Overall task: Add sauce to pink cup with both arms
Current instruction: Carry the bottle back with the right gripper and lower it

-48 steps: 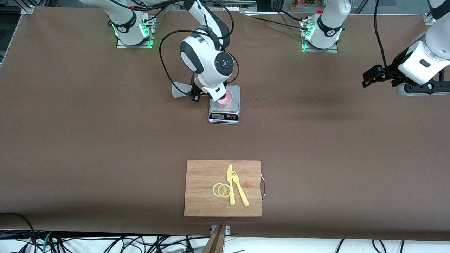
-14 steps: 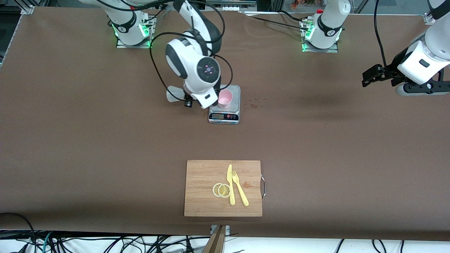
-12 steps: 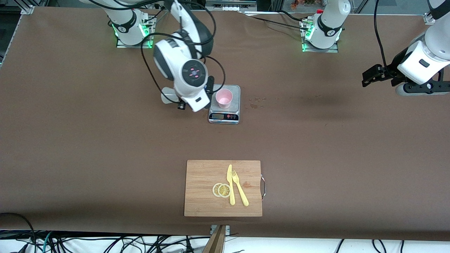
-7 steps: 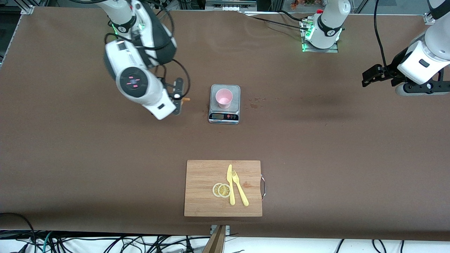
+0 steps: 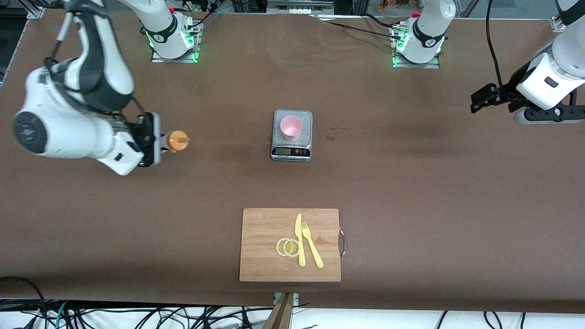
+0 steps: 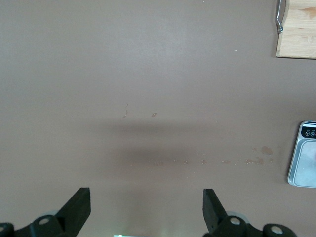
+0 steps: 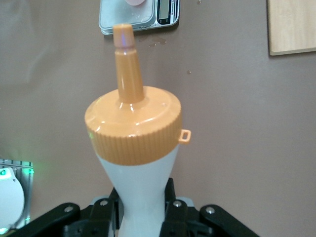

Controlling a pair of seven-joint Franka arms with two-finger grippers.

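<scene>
The right gripper (image 5: 153, 139) is clamped on the neck of the squeeze bottle (image 5: 176, 141), which it carries in the air over the bare table toward the right arm's end, well apart from the scale. In the right wrist view its fingers (image 7: 170, 210) pinch the whitish body just below the orange cap (image 7: 133, 126), nozzle pointing away from the wrist and capped end free. The pink cup (image 5: 290, 128) stands upright on the platform of the kitchen scale (image 5: 292, 135), mid-table; whether sauce is already in it cannot be told from here.

With the bottle this far from the cup, the step in hand looks like setting the bottle down. Done well, that means bringing it upright before lowering — nozzle up, base flat to the table — and easing the fingers apart only once the base bears weight, since a narrow-necked bottle tips readily. Any drip from the nozzle is best kept off the scale; there are already small splashes (image 5: 332, 132) beside it.

The left gripper (image 5: 491, 98) waits over the left arm's end of the table, fingers spread wide and empty. The wooden cutting board (image 5: 269, 228) with lemon slices (image 5: 288, 247), a yellow knife (image 5: 300, 240) and fork (image 5: 311, 244) lies nearer the front camera — out of the way.
</scene>
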